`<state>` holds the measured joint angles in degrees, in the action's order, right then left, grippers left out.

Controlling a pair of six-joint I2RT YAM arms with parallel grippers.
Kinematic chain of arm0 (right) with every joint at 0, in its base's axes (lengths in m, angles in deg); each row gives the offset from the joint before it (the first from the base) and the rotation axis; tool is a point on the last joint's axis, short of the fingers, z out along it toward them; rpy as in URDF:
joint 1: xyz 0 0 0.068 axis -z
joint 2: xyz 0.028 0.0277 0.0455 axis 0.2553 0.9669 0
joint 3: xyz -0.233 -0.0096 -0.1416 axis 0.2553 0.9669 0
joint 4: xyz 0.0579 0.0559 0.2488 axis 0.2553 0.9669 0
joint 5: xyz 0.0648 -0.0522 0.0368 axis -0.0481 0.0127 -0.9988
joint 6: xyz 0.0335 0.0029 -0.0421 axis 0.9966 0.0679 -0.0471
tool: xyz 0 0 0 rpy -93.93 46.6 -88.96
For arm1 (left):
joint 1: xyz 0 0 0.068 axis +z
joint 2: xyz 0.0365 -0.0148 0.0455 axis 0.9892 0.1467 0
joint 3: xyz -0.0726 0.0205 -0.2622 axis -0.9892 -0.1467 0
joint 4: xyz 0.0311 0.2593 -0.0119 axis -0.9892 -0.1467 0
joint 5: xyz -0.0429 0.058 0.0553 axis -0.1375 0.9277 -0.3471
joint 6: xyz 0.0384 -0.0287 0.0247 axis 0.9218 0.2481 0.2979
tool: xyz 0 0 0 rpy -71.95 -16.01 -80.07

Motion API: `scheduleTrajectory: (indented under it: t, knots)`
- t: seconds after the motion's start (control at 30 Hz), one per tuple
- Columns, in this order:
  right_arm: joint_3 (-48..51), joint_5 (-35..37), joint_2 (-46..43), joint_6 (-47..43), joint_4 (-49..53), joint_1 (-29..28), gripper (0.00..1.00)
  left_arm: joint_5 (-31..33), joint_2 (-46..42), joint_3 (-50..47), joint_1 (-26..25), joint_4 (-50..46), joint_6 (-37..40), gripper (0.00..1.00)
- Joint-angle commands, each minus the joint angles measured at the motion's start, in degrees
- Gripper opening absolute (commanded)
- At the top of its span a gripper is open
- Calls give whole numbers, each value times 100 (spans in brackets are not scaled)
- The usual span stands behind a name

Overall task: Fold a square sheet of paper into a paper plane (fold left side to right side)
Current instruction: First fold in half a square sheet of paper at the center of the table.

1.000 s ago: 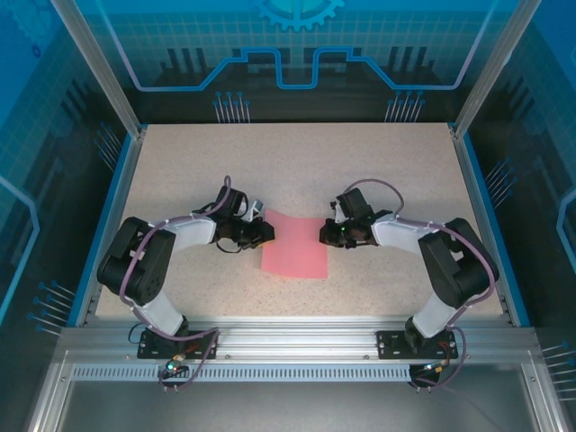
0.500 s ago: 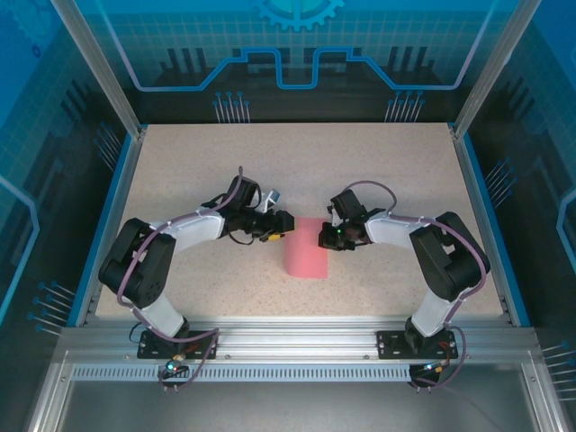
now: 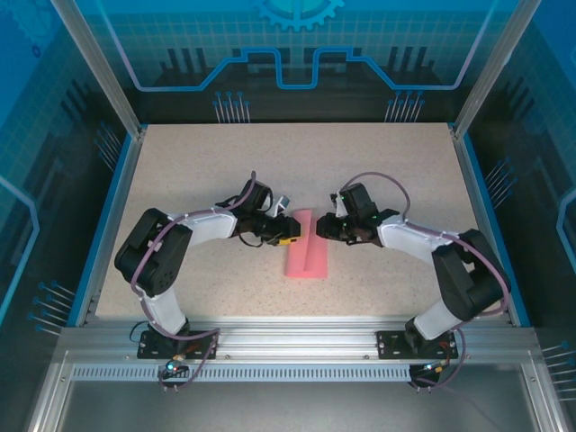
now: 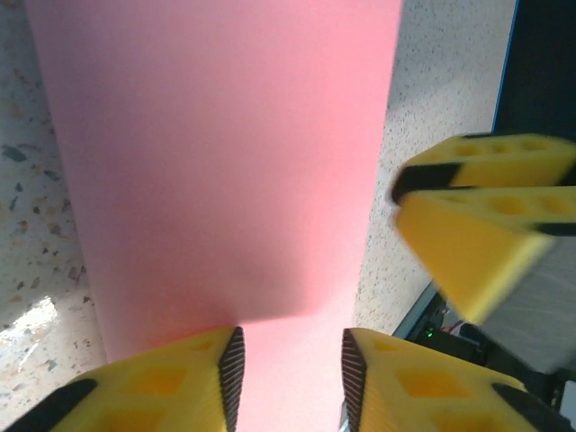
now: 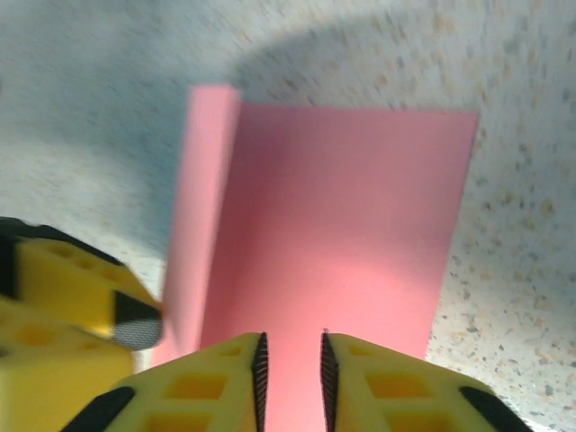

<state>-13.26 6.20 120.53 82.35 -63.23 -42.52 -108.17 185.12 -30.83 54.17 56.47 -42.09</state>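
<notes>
Speckled beige table (image 3: 180, 171) is sitting inside blue-lit enclosure walls (image 3: 297, 54) carrying a gear graphic. The square sheet of paper (image 3: 304, 247) is lying mid-table, folded into a narrow strip; its upper flap is possibly lifting along one edge, too blurry to be sure. The left gripper (image 4: 288, 351) and right gripper (image 5: 290, 355) are flanking its far end, jaws slightly spread, pinching nothing.

Centre of top view crowded: left gripper (image 3: 289, 239) and right gripper (image 3: 323, 230) face each other over folded square sheet of paper (image 3: 306, 258), little gap between. Arms arc across middle band. Table (image 3: 297, 162) bare across upper half and lower strip. Frame post (image 3: 94, 67) slants at upper left.
</notes>
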Motion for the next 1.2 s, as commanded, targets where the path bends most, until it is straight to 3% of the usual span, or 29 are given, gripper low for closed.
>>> scheduleTrajectory:
  t: [0.0,0.1,0.27,0.53,0.7,0.93,1.0,1.17]
  knots:
    - [203,-279,-357,-60,-174,83,31,106,63,107,-39,16,12,29]
    - [367,-608,-542,100,-429,83,38,161,64,105,-44,-9,28,19]
    - [560,-1070,-563,549,-831,64,49,188,70,100,-44,-16,26,12]
    - [417,-1284,-145,664,-966,-123,50,197,86,98,-50,-20,19,11]
    - [297,-1311,182,719,-964,-170,40,188,88,108,-49,-31,29,10]
    - [126,-1277,385,574,-770,-198,12,196,29,104,-53,-64,54,10]
    - [55,-1154,401,442,-532,-189,6,255,-43,115,-55,-161,97,13]
    - [-139,-715,450,135,177,-182,4,673,-374,209,-32,-741,422,26]
